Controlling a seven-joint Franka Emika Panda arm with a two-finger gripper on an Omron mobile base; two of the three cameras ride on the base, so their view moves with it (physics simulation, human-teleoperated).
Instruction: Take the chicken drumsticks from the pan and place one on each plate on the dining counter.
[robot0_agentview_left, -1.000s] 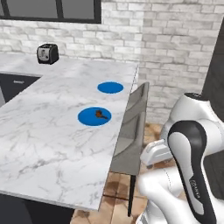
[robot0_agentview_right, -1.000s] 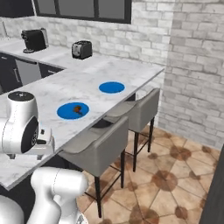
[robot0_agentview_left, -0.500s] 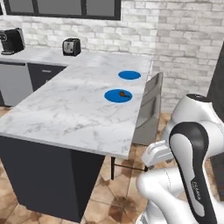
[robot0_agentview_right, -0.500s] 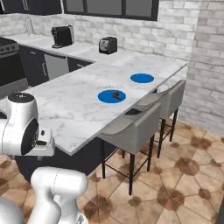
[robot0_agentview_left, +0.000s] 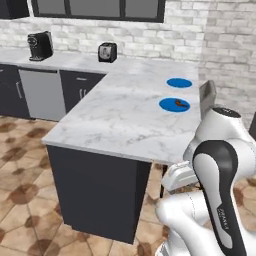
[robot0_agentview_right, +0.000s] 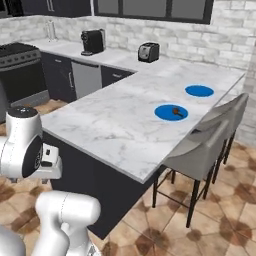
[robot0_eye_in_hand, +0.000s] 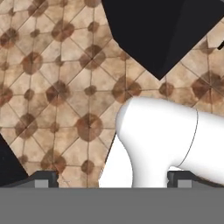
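Observation:
Two blue plates lie on the white marble dining counter (robot0_agentview_left: 120, 115) (robot0_agentview_right: 110, 130). The nearer plate (robot0_agentview_left: 169, 104) (robot0_agentview_right: 165, 113) carries one brown chicken drumstick (robot0_agentview_left: 180, 104) (robot0_agentview_right: 175, 111). The farther plate (robot0_agentview_left: 179, 82) (robot0_agentview_right: 199, 90) is bare. The pan is out of view. In the hand view my gripper (robot0_eye_in_hand: 113, 179) is open with nothing between its widely spread fingertips (robot0_eye_in_hand: 42, 180). It points down at the tiled floor, well away from the counter.
A coffee machine (robot0_agentview_left: 40, 45) (robot0_agentview_right: 92, 41) and a toaster (robot0_agentview_left: 107, 51) (robot0_agentview_right: 148, 51) stand on the back counter. A black stove (robot0_agentview_right: 20, 55) is at the left. Grey stools (robot0_agentview_right: 207, 142) line the dining counter's right side. Tiled floor (robot0_agentview_left: 25, 200) lies before the dark cabinets.
The whole picture has shifted, so the base has driven back and away from the dining counter. The plates and the drumstick lie as before. The gripper stays open.

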